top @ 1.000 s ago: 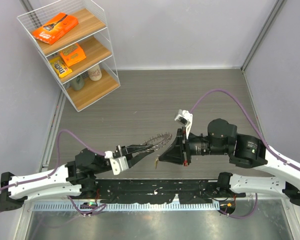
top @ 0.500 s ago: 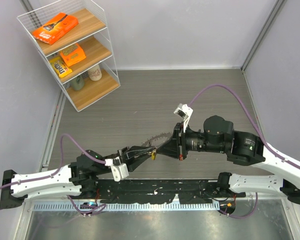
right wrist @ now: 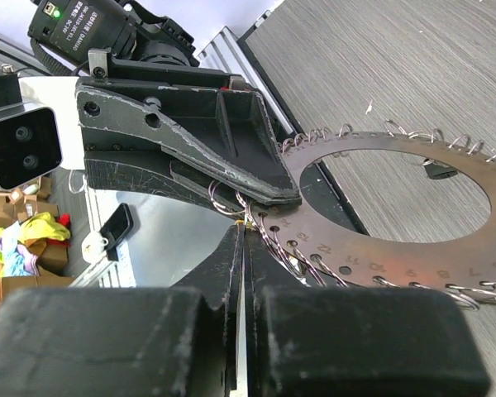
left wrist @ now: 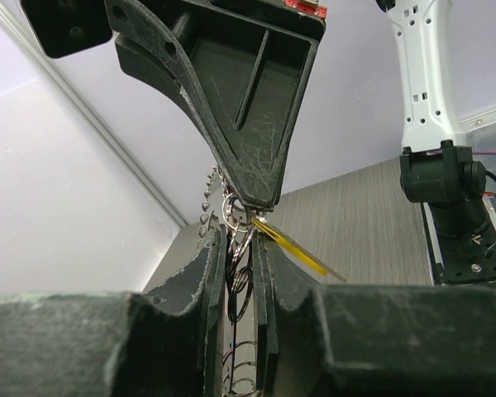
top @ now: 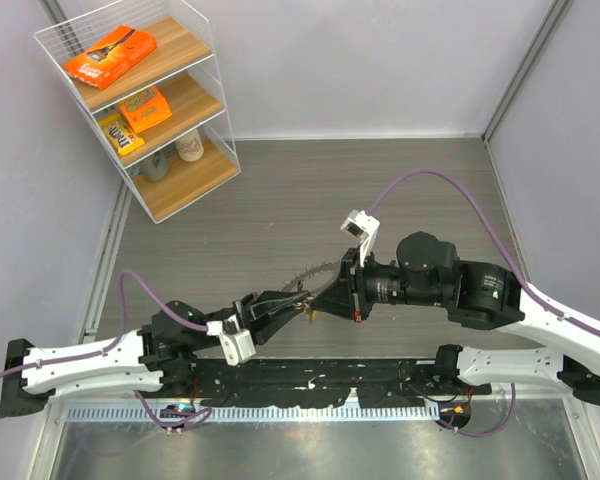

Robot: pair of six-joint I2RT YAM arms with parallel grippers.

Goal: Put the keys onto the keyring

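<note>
The keyring is a flat metal loop with numbered holes, strung with small wire rings around an open centre. It also shows in the top view. My left gripper is shut on its near edge, with wire rings pinched between the jaws in the left wrist view. My right gripper is shut on the brass-yellow key, tip to tip with the left gripper. A yellow length of the key shows at the right fingertips. A small dark piece hangs from the loop.
A wire shelf with snack packets and jars stands at the far left corner. The grey wood-grain table is walled on three sides. A metal rail runs along the near edge.
My right gripper has moved left with the brass key until its tip meets the left gripper at the keyring's edge. The left gripper has hardly moved.
</note>
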